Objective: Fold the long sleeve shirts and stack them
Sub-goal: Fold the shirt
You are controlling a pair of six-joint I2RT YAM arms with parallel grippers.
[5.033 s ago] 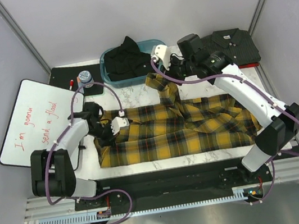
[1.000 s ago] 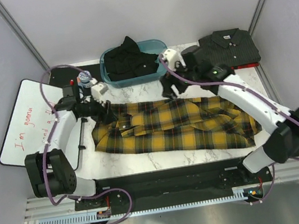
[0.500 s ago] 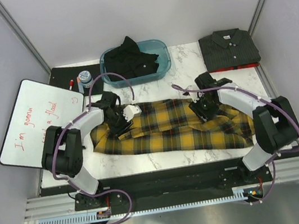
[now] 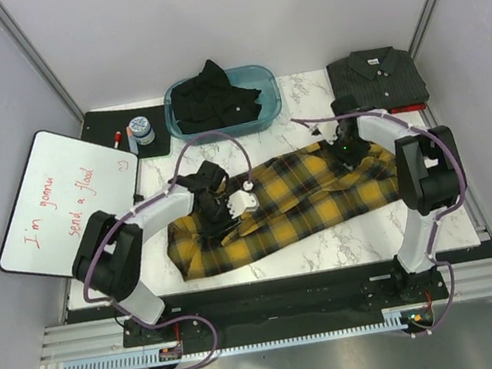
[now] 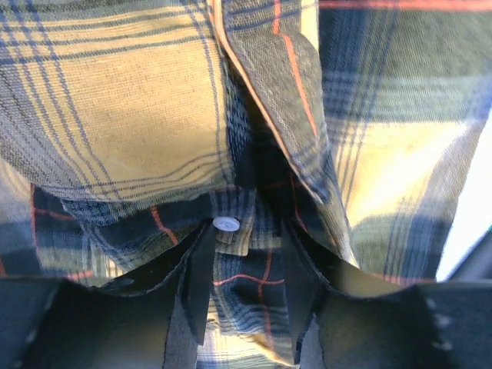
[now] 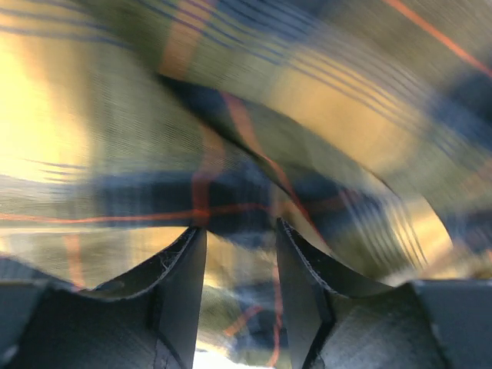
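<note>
The yellow-and-black plaid shirt (image 4: 304, 199) lies slantwise across the marble table (image 4: 367, 240), from near left to far right. My left gripper (image 4: 227, 214) sits on its left half, part open over a bunched fold next to a pale button (image 5: 226, 224). My right gripper (image 4: 347, 152) is at the shirt's far right end. Plaid cloth (image 6: 231, 200) fills the gap between its fingers, though that view is blurred. The dark charcoal shirt (image 4: 376, 80) lies folded at the back right. A black shirt (image 4: 211, 96) is heaped in the teal bin (image 4: 270, 110).
A whiteboard with red writing (image 4: 66, 199) leans off the table's left edge. Behind it, a black mat carries a marker (image 4: 117, 137) and a small cup (image 4: 140, 127). Grey walls close in both sides.
Both grippers have come down and partly opened on the plaid shirt. The shirt has swung from lying level to a slant, its left end nearer me and its right end farther back.
</note>
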